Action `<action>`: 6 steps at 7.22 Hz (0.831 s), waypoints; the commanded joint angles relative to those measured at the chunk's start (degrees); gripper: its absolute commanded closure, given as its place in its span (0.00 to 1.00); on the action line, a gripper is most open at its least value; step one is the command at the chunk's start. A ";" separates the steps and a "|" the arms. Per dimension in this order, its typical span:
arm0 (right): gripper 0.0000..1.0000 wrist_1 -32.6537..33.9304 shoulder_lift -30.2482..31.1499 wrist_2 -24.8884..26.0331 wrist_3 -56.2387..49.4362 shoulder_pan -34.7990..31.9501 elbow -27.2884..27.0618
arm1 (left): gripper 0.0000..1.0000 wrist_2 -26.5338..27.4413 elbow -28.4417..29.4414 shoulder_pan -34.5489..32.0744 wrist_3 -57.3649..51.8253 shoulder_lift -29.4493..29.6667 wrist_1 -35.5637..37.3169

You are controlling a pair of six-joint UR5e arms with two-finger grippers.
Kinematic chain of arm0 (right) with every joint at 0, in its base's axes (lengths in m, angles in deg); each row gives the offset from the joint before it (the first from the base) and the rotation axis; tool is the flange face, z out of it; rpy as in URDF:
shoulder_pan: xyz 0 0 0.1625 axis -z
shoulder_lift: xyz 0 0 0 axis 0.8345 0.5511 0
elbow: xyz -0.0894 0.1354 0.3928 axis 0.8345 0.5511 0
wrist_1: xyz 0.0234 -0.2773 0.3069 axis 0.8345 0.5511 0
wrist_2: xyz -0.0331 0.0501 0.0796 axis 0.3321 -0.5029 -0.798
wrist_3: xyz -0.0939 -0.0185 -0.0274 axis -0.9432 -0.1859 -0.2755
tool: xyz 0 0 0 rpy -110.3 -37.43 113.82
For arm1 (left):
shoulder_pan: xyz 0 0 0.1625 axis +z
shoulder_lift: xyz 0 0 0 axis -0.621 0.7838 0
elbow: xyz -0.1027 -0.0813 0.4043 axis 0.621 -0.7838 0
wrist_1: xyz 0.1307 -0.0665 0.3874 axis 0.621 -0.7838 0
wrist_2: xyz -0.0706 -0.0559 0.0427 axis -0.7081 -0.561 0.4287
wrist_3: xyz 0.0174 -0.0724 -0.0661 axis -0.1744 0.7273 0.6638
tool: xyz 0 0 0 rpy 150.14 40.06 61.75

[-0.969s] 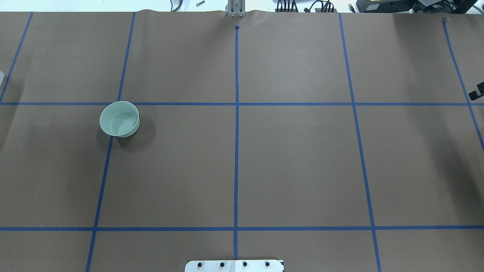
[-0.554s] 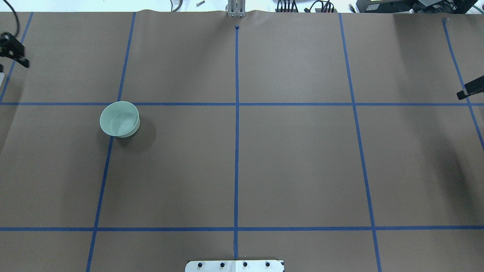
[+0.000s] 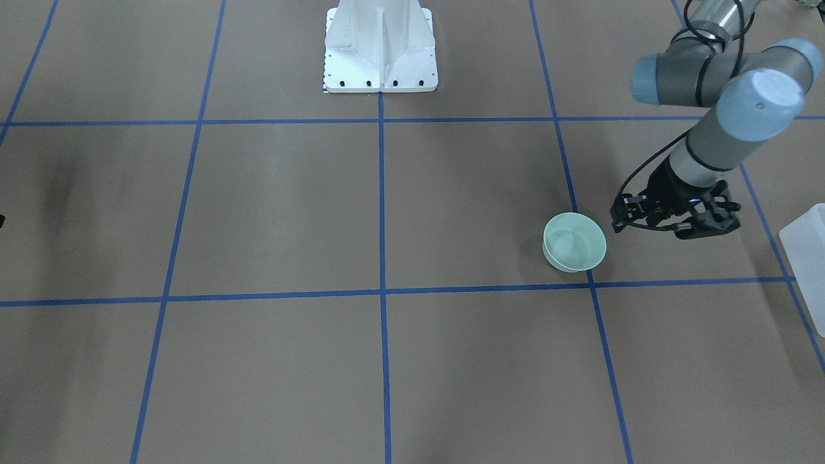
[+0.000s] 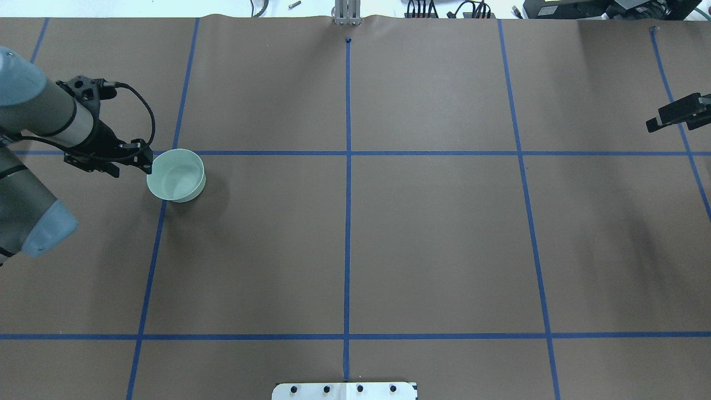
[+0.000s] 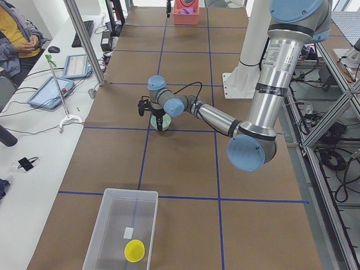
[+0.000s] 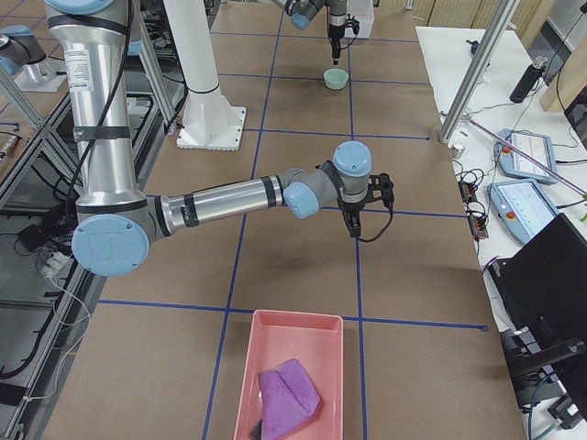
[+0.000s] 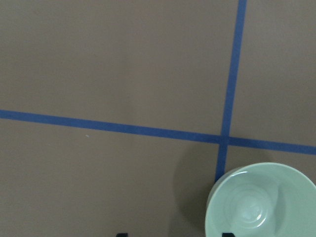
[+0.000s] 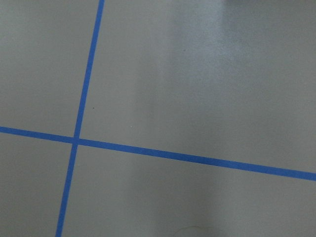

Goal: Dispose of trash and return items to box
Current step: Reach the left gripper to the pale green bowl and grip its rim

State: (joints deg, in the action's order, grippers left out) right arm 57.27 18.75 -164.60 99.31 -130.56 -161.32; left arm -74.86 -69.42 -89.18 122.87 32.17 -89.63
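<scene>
Front view: the bowl [image 3: 574, 242], smooth, pale green, round and thin-rimmed, sits right of centre. The left gripper [image 3: 673, 218] hangs just beside it.

Overhead: the right gripper [image 4: 675, 116] is at the right edge; I cannot tell how its jaws stand.

Left wrist view: the fingertips [image 7: 122, 235] stand apart, with the bowl off-centre at lower right. Best to shift across so one finger drops inside the rim.

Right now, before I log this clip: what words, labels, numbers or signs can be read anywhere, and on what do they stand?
No text can be read in any view.
Print on the left arm: too small to read.
Print on the right arm: too small to read.
White sticker in the clear bin: nothing legible.
Tablet screen: blurred.
Green bowl: no marking shows.
</scene>
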 commanded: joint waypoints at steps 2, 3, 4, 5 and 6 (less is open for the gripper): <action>0.00 0.04 0.35 0.39 0.26 0.53 -0.81 | 0.45 2.44 3.70 3.32 2.92 0.54 -4.08; 0.00 0.04 0.35 0.39 0.26 0.79 -1.33 | 0.99 2.44 3.62 3.41 5.03 1.15 -4.09; 0.00 0.04 0.44 0.39 0.26 0.96 -1.42 | 1.00 2.52 3.71 3.68 5.13 1.25 -4.09; 0.00 0.04 0.53 0.47 0.26 1.05 -1.34 | 1.00 2.52 3.80 3.77 5.05 1.25 -4.09; 0.00 0.04 0.62 0.56 0.26 1.05 -1.33 | 1.00 1.39 2.40 3.68 5.40 1.51 -4.00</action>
State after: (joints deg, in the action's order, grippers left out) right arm 57.30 19.26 -164.14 99.57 -129.57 -162.63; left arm -72.62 -66.03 -85.53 127.91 33.44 -93.67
